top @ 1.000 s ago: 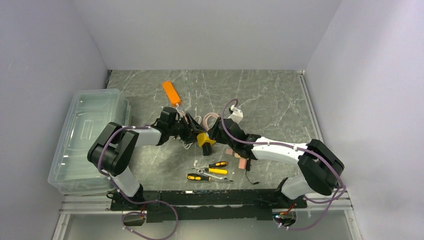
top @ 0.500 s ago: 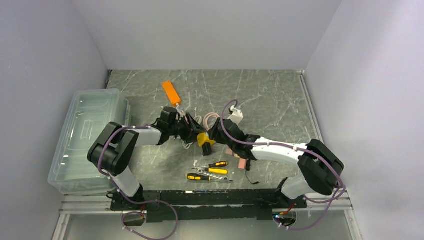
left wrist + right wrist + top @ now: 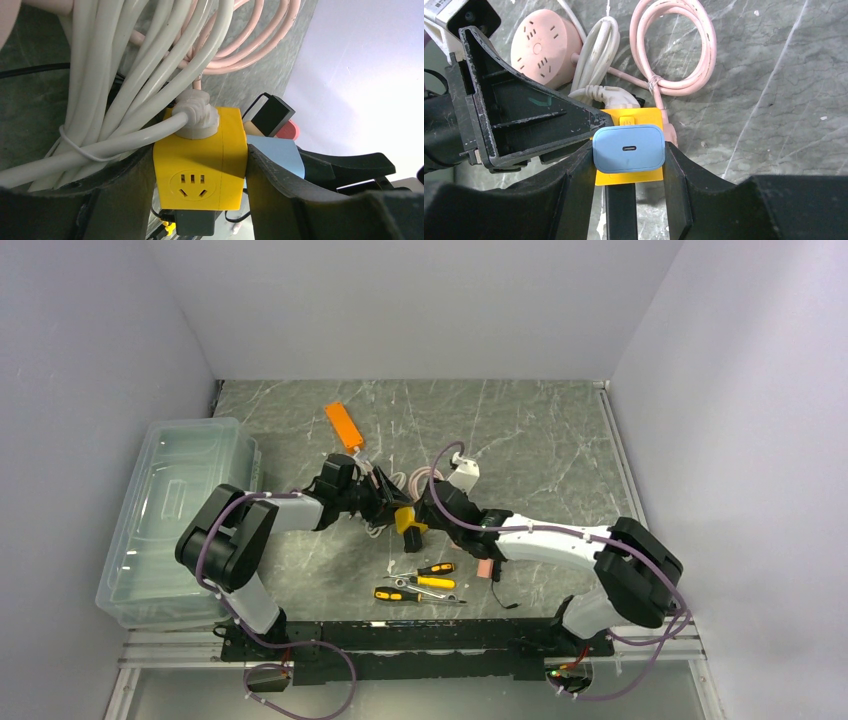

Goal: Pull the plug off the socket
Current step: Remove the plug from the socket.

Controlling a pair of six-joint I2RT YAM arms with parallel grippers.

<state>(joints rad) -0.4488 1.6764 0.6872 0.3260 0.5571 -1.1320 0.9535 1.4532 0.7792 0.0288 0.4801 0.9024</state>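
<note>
Right gripper (image 3: 626, 155) is clamping the stiff, probably slick plug (image 3: 628, 145) by its sides, left gripper (image 3: 199, 175) is pinning the light-looking socket (image 3: 227, 135).

Coiled cables (image 3: 415, 477) and the yellow socket (image 3: 405, 519) crowd the frame's centre, with screwdrivers (image 3: 435, 582) just below. Bare tabletop (image 3: 540, 430) opens at upper right.

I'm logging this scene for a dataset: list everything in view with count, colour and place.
socket cube: one, yellow, centre of scene
plug: one, blue, seated on the socket cube
white plug: one, with bundled white cable, on another cube face
round power strip: one, pink, with coiled pink cable, beside the cube
block: one, orange, at the rear
bin: one, clear, left edge
screwdrivers: two or three, yellow-black, near front
table: one, grey marble
left tool: one, black, shut on socket cube
right tool: one, black, shut on plug
</note>
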